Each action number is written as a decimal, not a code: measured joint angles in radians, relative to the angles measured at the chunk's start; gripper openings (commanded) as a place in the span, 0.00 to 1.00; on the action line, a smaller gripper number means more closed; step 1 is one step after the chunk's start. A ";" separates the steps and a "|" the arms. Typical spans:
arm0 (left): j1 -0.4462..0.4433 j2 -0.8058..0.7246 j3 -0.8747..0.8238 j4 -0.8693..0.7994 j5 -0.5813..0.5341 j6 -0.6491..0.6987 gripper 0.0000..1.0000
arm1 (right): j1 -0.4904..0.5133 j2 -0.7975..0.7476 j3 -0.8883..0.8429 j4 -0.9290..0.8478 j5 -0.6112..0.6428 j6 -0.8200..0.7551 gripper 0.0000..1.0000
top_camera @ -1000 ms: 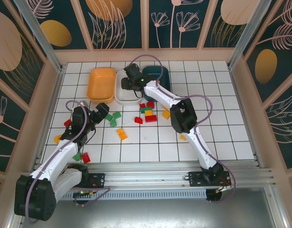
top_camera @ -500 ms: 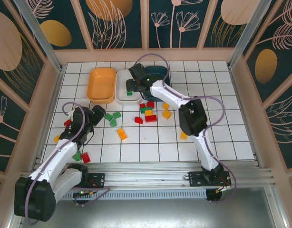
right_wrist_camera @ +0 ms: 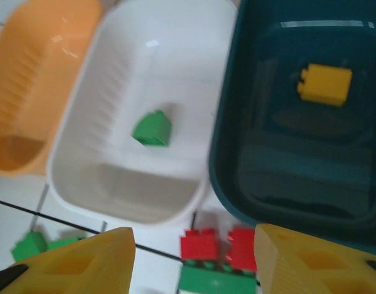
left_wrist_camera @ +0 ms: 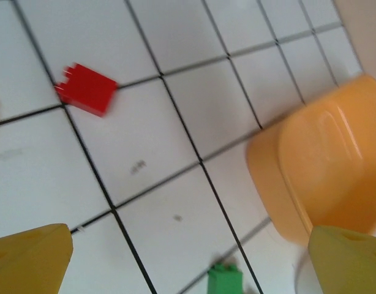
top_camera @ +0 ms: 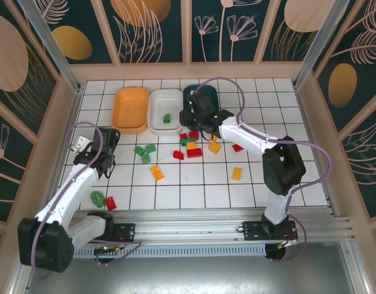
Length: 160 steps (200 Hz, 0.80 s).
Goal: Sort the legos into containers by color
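My right gripper (top_camera: 191,121) (right_wrist_camera: 194,257) hangs open and empty over the near rims of the white tray (top_camera: 156,103) (right_wrist_camera: 108,177) and the dark teal tray (top_camera: 207,92) (right_wrist_camera: 237,184). Two red legos (right_wrist_camera: 200,244) lie on the tiles below its jaws. A single green lego (right_wrist_camera: 152,128) (top_camera: 166,119) lies in the white tray, a yellow one (right_wrist_camera: 324,84) in the teal tray. The orange tray (top_camera: 130,109) (left_wrist_camera: 323,165) holds nothing. My left gripper (top_camera: 107,162) (left_wrist_camera: 188,257) is open above bare tiles, with a red lego (left_wrist_camera: 87,90) ahead and a green one (left_wrist_camera: 223,280) near its jaws.
Loose legos are scattered mid-table: a green trio (top_camera: 145,153), a yellow-orange one (top_camera: 157,173), a red-green-yellow cluster (top_camera: 190,144), a red one (top_camera: 237,147) and a yellow one (top_camera: 237,174). A green (top_camera: 97,198) and a red lego (top_camera: 110,203) lie near the front left edge.
The right gripper let a green lego drop into the white tray, opened wider and swung right toward the teal tray. The left arm drew back to the left.
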 measured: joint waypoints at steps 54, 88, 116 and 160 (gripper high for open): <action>0.065 0.254 0.107 -0.122 -0.081 -0.286 0.98 | -0.005 -0.002 -0.029 -0.044 0.001 -0.001 0.54; 0.132 0.340 0.110 -0.119 -0.084 -0.478 0.95 | -0.006 -0.041 -0.062 -0.068 0.007 0.003 0.54; 0.181 0.373 0.106 -0.082 -0.084 -0.582 0.93 | -0.006 -0.079 -0.076 -0.100 0.021 0.011 0.54; 0.264 0.430 0.100 -0.020 -0.063 -0.645 0.89 | -0.006 -0.116 -0.086 -0.130 0.041 0.030 0.53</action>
